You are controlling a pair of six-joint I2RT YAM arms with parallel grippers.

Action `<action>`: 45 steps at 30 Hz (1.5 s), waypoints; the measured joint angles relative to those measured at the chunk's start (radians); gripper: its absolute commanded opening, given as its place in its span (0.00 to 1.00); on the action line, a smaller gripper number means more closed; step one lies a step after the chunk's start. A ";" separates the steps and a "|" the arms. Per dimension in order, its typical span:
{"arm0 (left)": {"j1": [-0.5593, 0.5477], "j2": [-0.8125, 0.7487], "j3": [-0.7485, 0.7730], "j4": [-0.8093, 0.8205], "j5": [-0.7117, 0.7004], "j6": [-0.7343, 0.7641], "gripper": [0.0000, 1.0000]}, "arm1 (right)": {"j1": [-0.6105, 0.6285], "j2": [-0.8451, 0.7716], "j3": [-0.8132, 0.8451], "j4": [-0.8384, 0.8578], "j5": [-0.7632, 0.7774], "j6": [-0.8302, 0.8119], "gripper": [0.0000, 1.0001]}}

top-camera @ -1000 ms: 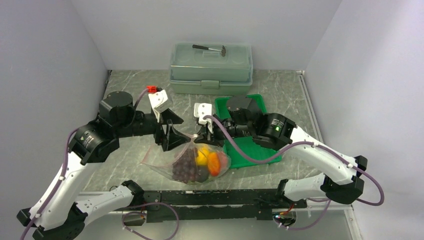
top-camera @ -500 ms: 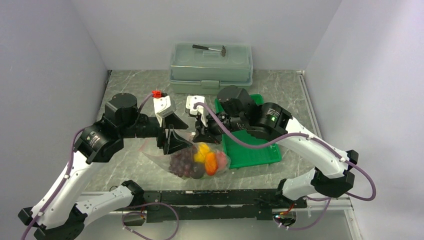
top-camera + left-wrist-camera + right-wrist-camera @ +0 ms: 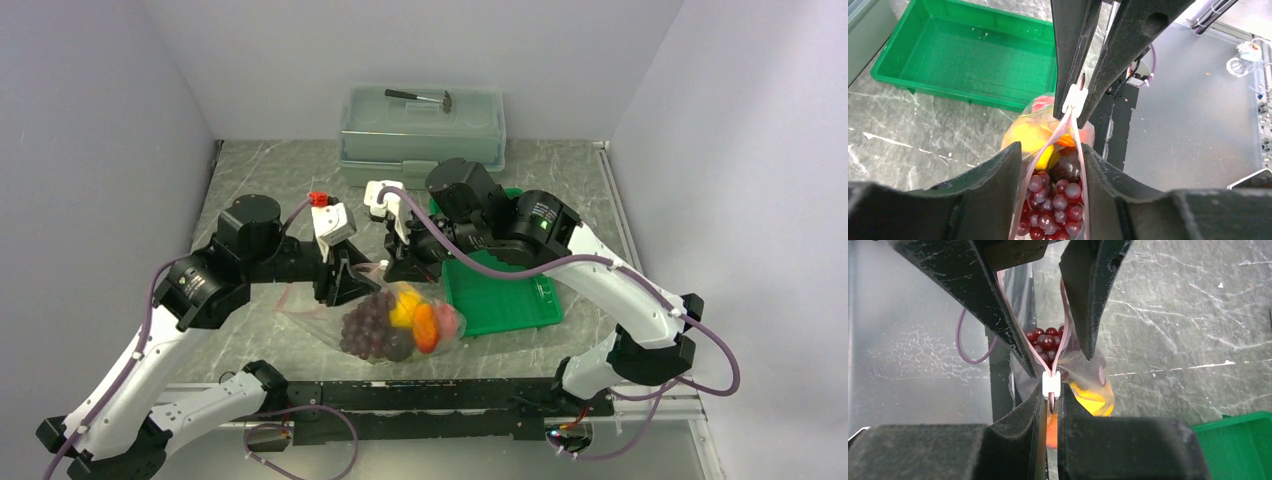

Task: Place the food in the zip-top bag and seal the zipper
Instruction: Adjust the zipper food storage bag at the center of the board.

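Bag [image 3: 400, 322] looks soft, slippery, fruit-heavy; best held by its white slider [image 3: 1051, 385]. Right pincer [image 3: 1050, 396] clamps it; left pincer [image 3: 1052, 148] straddles the rim, parted.

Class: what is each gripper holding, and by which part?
Right gripper pinches the zip-top bag by its white zipper slider. Left gripper straddles the bag's open top, jaws apart, clamping nothing.

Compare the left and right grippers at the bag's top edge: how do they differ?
The left gripper's jaws stand apart, straddling the open mouth of the zip-top bag. The right gripper's jaws are pinched shut on the white slider. The left gripper sits over the grapes, where the mouth gapes, and the right gripper sits where the rim closes. Both face each other along the bag's top edge.
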 measured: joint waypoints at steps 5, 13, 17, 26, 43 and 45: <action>-0.005 -0.018 -0.001 -0.014 -0.024 0.011 0.19 | 0.000 0.006 0.014 -0.019 0.006 0.012 0.00; -0.010 -0.029 -0.004 -0.031 -0.039 0.031 0.00 | 0.000 0.010 0.014 -0.024 0.009 0.023 0.00; -0.010 -0.016 0.020 -0.060 -0.044 0.032 0.00 | 0.000 -0.007 -0.019 0.007 0.006 0.023 0.14; -0.012 0.022 0.100 -0.158 -0.054 0.051 0.00 | -0.001 -0.246 -0.316 0.195 0.005 0.014 0.44; -0.012 0.040 0.209 -0.222 -0.032 0.055 0.00 | -0.001 -0.447 -0.741 0.563 0.018 -0.021 0.65; -0.012 0.040 0.215 -0.224 -0.025 0.055 0.00 | -0.001 -0.447 -0.767 0.587 0.018 -0.026 0.66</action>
